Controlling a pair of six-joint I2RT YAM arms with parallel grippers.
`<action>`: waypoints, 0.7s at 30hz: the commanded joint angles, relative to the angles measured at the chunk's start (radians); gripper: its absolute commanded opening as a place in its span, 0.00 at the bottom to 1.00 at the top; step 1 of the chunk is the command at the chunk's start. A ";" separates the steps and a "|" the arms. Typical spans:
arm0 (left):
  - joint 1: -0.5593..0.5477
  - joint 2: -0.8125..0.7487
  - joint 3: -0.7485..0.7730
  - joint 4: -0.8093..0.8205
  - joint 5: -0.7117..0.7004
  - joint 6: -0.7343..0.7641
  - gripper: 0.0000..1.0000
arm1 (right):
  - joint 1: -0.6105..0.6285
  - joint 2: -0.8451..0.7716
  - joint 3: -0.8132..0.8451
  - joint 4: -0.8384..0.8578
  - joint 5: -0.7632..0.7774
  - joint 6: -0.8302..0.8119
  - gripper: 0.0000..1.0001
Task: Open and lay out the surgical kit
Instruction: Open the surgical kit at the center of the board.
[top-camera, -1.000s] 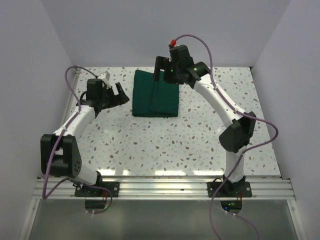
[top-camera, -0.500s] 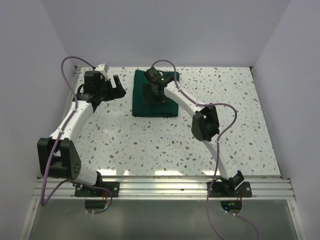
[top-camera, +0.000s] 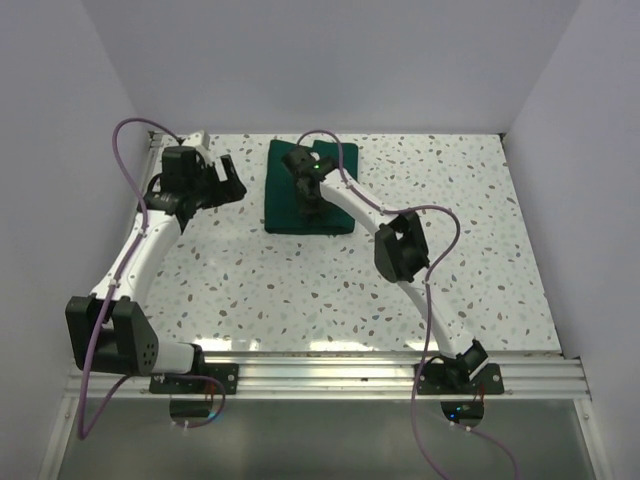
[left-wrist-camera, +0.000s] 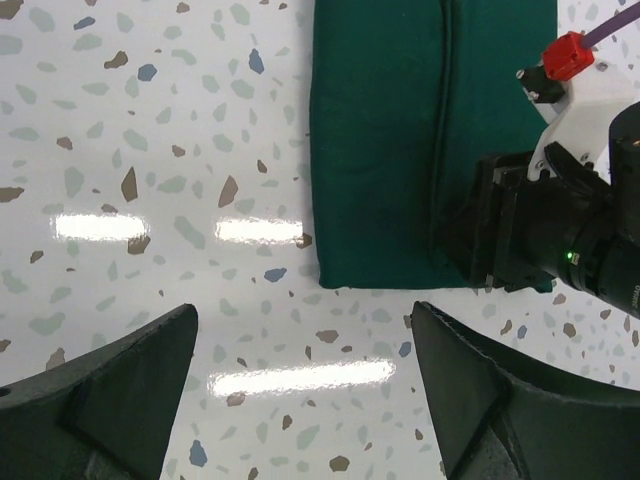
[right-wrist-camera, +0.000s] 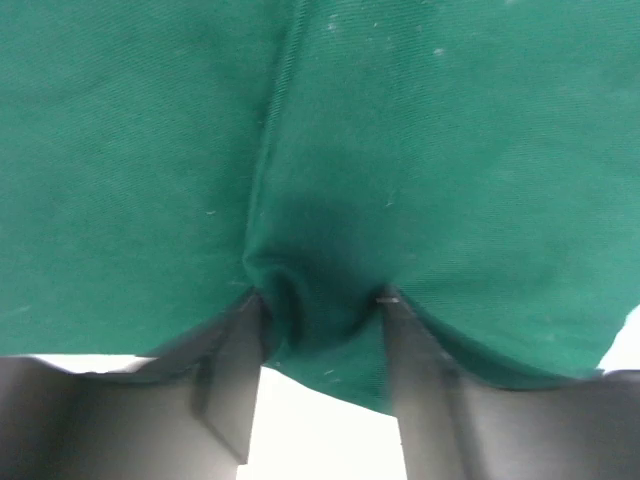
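The surgical kit (top-camera: 285, 205) lies as a folded dark green cloth bundle at the back middle of the table, with a fold line running down its top. My right gripper (top-camera: 308, 203) is pressed down onto it. In the right wrist view that gripper (right-wrist-camera: 320, 300) is shut on a bunched ridge of the green cloth (right-wrist-camera: 450, 150) beside the fold. My left gripper (top-camera: 205, 190) hovers open to the left of the kit, apart from it. The left wrist view shows its jaws (left-wrist-camera: 303, 315) wide over bare table, with the kit (left-wrist-camera: 380, 150) just beyond. What the wrap holds is hidden.
The speckled white table (top-camera: 300, 290) is walled by pale panels on the left, back and right. The right arm's wrist (left-wrist-camera: 560, 230) covers the kit's right part in the left wrist view. A metal rail (top-camera: 330, 375) runs along the near edge.
The right arm came down from above the kit's far edge onto its near part, and its jaws closed on the cloth. The left gripper drew back and left a little, staying open.
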 joint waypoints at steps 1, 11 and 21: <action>-0.004 -0.053 -0.035 -0.019 -0.017 -0.021 0.92 | 0.012 0.027 0.031 -0.031 0.069 -0.021 0.32; -0.006 -0.003 0.010 0.010 0.023 -0.017 0.92 | -0.019 -0.134 0.032 -0.056 0.130 -0.026 0.04; -0.140 0.278 0.313 -0.064 -0.035 0.055 0.92 | -0.158 -0.438 -0.342 -0.053 0.198 0.039 0.04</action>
